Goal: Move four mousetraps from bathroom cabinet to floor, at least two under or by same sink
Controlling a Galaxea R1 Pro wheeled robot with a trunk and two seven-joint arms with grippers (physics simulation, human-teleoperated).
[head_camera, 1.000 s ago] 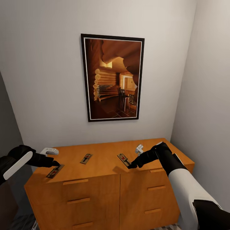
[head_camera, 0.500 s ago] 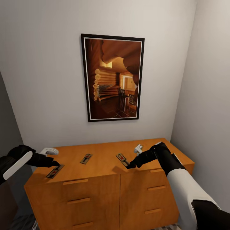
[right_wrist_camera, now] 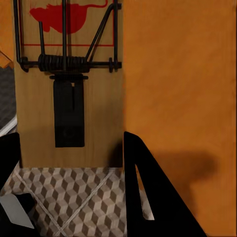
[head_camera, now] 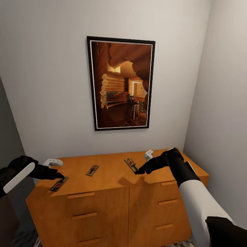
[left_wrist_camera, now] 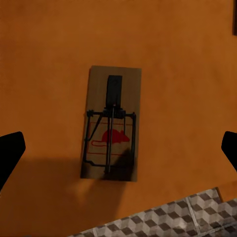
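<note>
black forearms, white upper sleeves, black pointed tool point(head_camera: 140, 171) tips.

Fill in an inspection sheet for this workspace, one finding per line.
Surface: orange-brown cabinet, flat top, drawers shut.
Job's things: three mousetraps counted on the head view. The left mousetrap and middle mousetrap lie flat on the top. The right mousetrap is held at one end and seems raised.
Clutter: none seen.
Grippers: left gripper open over the left mousetrap; right gripper shut on the right mousetrap.
Cables: nothing seen.
Surroundings: framed picture on a plain wall above the cabinet; cube-pattern floor tiles below.
</note>
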